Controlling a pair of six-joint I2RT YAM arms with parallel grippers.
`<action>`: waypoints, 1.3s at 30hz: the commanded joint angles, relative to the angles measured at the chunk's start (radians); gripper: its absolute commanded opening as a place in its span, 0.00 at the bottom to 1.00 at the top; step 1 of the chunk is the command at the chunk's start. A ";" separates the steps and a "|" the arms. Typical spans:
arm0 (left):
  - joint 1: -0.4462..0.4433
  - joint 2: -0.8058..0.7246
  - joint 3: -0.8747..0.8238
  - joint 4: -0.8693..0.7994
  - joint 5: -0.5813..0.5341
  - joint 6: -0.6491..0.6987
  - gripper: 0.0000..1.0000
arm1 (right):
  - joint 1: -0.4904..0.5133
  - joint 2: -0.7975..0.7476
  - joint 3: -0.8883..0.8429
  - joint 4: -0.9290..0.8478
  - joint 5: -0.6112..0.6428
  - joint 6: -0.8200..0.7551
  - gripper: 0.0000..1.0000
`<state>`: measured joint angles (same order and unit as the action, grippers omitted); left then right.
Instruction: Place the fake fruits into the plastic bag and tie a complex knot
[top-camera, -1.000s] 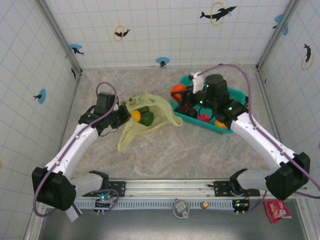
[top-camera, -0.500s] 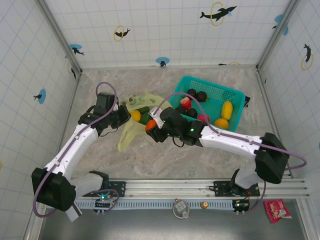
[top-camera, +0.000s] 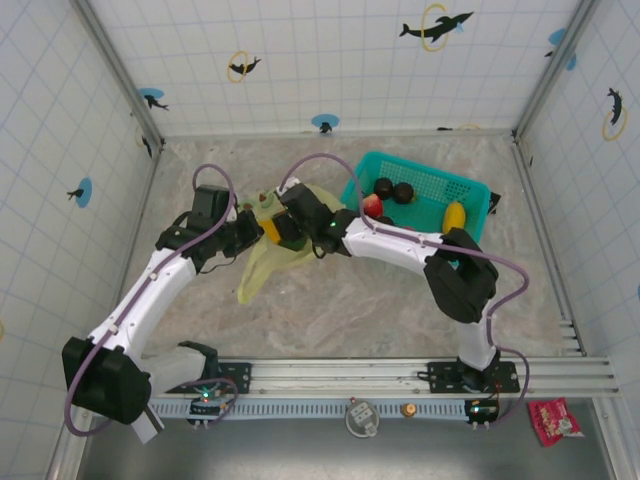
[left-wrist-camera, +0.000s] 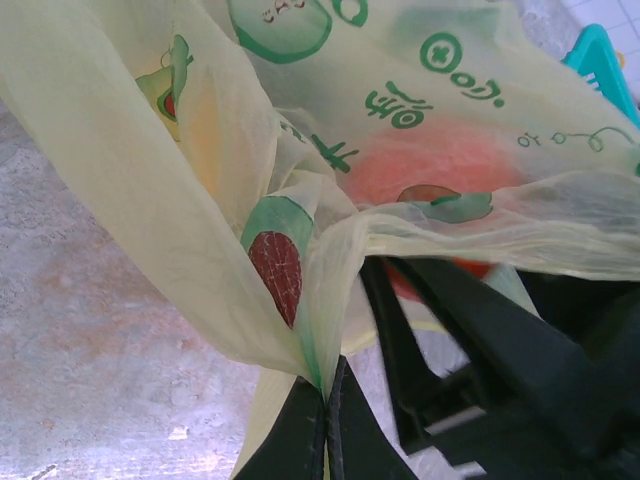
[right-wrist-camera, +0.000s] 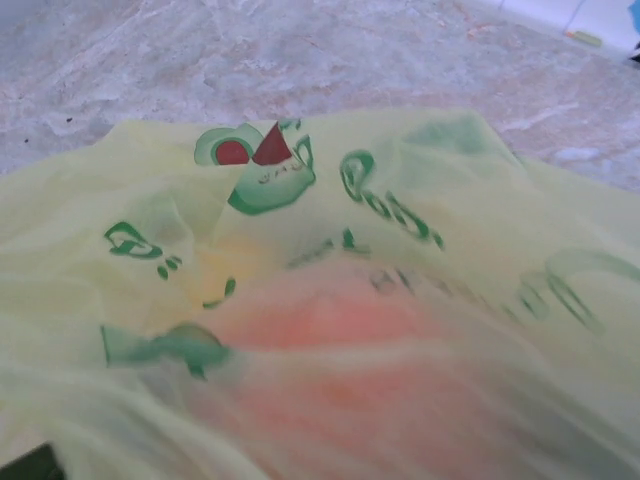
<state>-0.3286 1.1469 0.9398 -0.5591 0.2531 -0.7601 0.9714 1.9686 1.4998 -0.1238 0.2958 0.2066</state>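
Note:
The yellow-green plastic bag (top-camera: 262, 262) lies left of centre on the marble table. My left gripper (top-camera: 246, 236) is shut on its rim and holds the mouth up; in the left wrist view its jaws (left-wrist-camera: 326, 392) pinch the film. My right gripper (top-camera: 284, 228) reaches into the bag's mouth. Its black fingers (left-wrist-camera: 470, 335) stand apart under the film, and an orange fruit (left-wrist-camera: 440, 165) glows through the bag just beyond them. The same orange fruit (right-wrist-camera: 340, 345) shows blurred through the bag (right-wrist-camera: 420, 200) in the right wrist view. A yellow fruit (top-camera: 271, 232) sits in the bag.
The teal mesh basket (top-camera: 430, 176) stands at the back right with two dark brown fruits (top-camera: 394, 189), a red one (top-camera: 372, 205) and a yellow one (top-camera: 455, 215). My right arm stretches across between basket and bag.
My right gripper carried the orange fruit from the basket leftward into the bag's mouth, and its fingers have spread. The left gripper has kept its hold on the bag.

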 joint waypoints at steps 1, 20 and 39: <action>-0.004 -0.013 0.009 0.013 -0.007 -0.001 0.00 | -0.004 0.043 0.018 0.037 -0.067 0.070 0.95; -0.004 0.004 0.029 0.011 -0.032 -0.005 0.00 | -0.025 -0.374 -0.266 0.193 -0.280 0.056 0.91; -0.004 0.014 0.052 0.005 -0.037 -0.005 0.00 | -0.600 -0.683 -0.550 0.047 -0.465 0.374 0.86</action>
<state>-0.3286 1.1633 0.9737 -0.5522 0.2234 -0.7601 0.4286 1.2987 0.9390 0.1059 -0.2951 0.5541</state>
